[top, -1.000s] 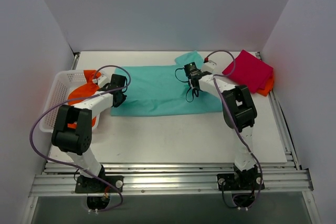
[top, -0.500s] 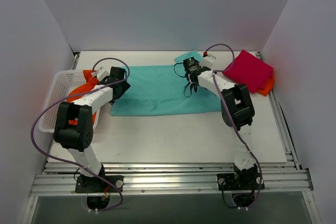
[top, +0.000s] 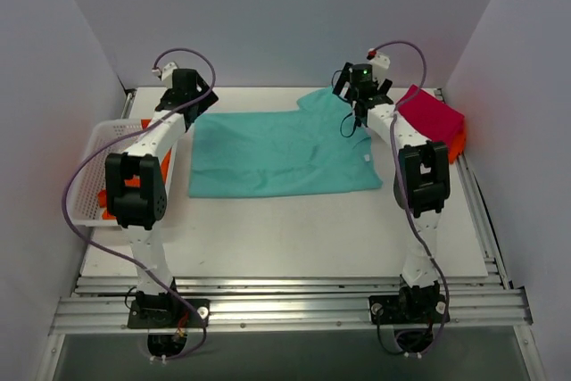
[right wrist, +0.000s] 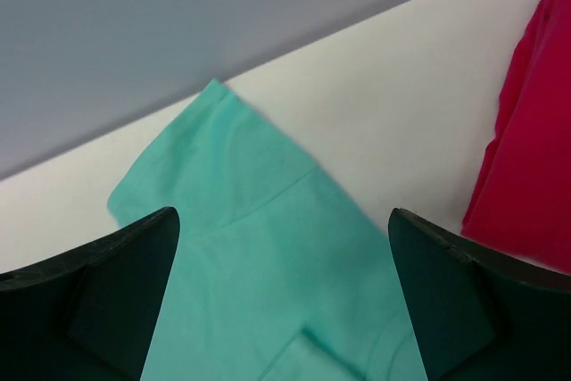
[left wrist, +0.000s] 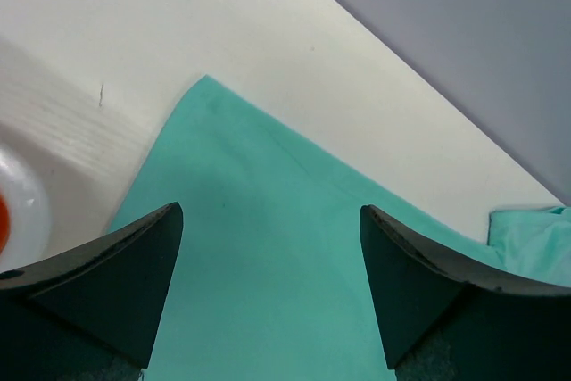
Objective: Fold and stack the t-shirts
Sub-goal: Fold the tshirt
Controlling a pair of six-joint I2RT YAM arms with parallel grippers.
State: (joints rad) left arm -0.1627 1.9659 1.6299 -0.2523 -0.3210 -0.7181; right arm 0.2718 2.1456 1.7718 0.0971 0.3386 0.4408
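Across the far middle of the table [top: 285, 238] lies the teal shirt [top: 277, 153], spread flat. Near the far right corner a folded pink shirt [top: 431, 118] rests, seemingly on an orange shirt [top: 457, 144]. The left gripper [left wrist: 268, 220] and right gripper [right wrist: 281, 220] hang over the teal shirt's far corners, jaws wide apart and empty.

The teal short-sleeved cloth t-shirt [top: 277, 153] looks soft and matt, faintly creased; the folded magenta cloth t-shirt [top: 433, 118] is likewise matt; the white mesh plastic basket [top: 89, 171] looks smooth; the white bench [top: 285, 229] is smooth and matt.
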